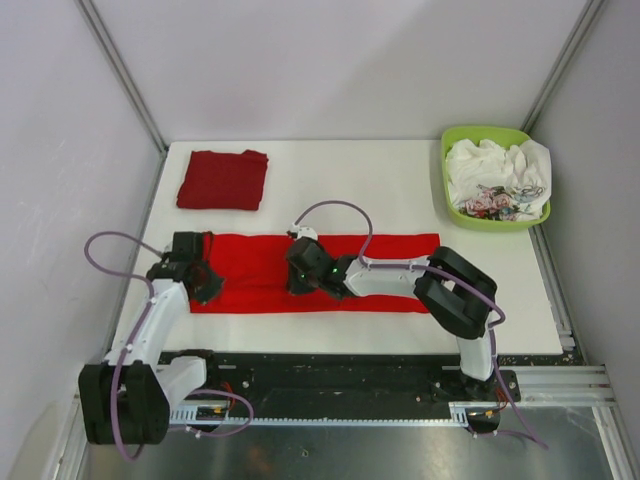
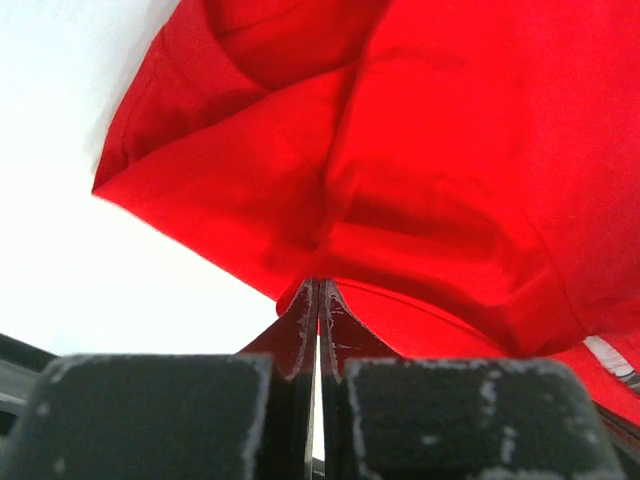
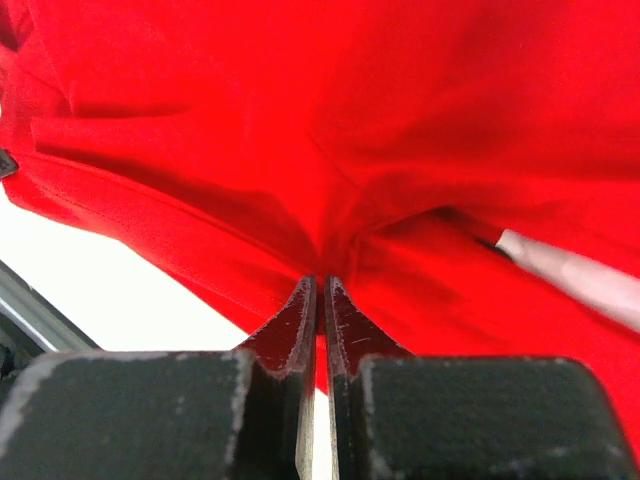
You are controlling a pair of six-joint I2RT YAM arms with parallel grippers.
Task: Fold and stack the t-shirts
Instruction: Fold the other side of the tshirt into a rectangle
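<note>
L gripper (image 1: 203,280), top view: down on left end of bright red tee (image 1: 380,262), jaws hidden under wrist here. R gripper (image 1: 300,276) down on same tee abt mid-strip. Tee spread as long band across near half of table (image 1: 400,190), from close to left edge to past centre. Darker red tee (image 1: 222,180) folded square near far left corner, well apart. Green basket (image 1: 490,224) w/ white cloth (image 1: 490,165) at far right corner. Left wrist view: fingers (image 2: 295,335) pressed together, thin fold of red cloth nipped at tips, fabric tenting toward pinch. Right wrist view: fingers (image 3: 290,330) likewise all but closed, pinching ridge of red cloth; white strip (image 3: 570,275) at right, prob. print or label. Risks, by judgement: shallow nips, so cloth could slip out on lift; uneven travel btwn grips would skew or bunch fold; R forearm low over tee could drag it. Pose: L arm reaching fwd from near left corner, wrist pitched down; R arm elbow bent out right, forearm stretched leftward along tee's near side.
</note>
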